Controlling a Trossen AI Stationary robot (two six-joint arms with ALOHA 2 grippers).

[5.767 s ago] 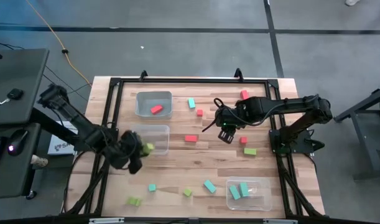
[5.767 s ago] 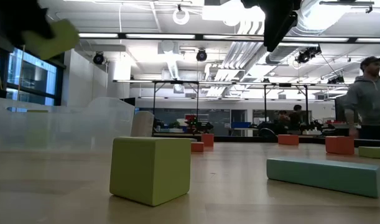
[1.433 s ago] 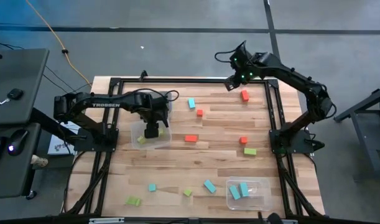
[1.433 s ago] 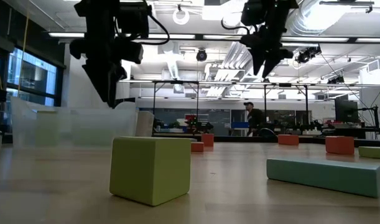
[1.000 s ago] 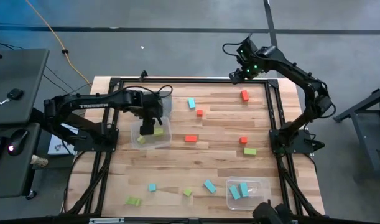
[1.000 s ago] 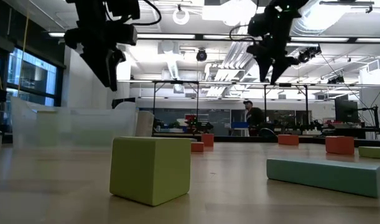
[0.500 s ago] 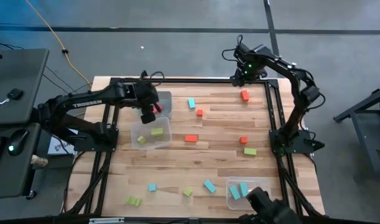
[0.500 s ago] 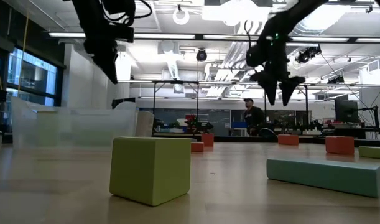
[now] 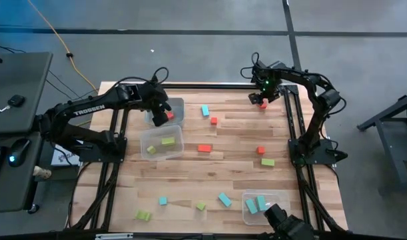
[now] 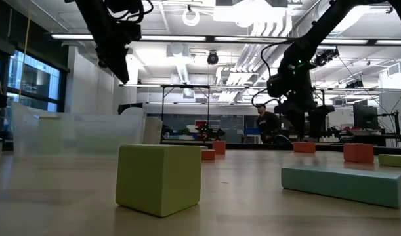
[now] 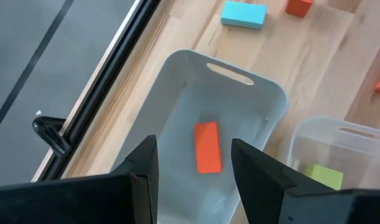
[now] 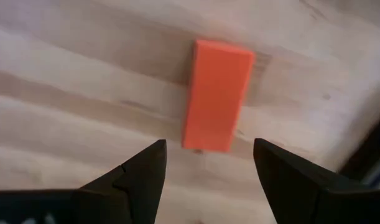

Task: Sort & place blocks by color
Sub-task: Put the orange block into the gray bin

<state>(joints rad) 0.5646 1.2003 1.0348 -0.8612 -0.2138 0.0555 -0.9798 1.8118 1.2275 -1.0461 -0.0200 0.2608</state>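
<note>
My right gripper (image 12: 205,168) is hovering directly over a red bar block (image 12: 216,94) at the upper right of the high view, near the table's far edge. Its jaws are standing wide apart, straddling the bar without touching it and holding nothing.

My left gripper (image 11: 193,177) is hanging above the grey tub (image 9: 178,105) at the upper left of the table, jaws parted and empty. A red block (image 11: 207,147) is lying flat on that tub's floor.

Just below it in the high view, a second, clear tub (image 9: 160,131) is holding two lime green blocks (image 9: 167,141).

A third tub (image 9: 281,196) at the lower right is holding teal blocks (image 9: 261,202).

Loose red, lime green and teal blocks are lying scattered across the middle and lower parts of the wooden table (image 9: 223,167).

In the low view, a lime green cube (image 10: 159,178) is sitting nearest the lens.
</note>
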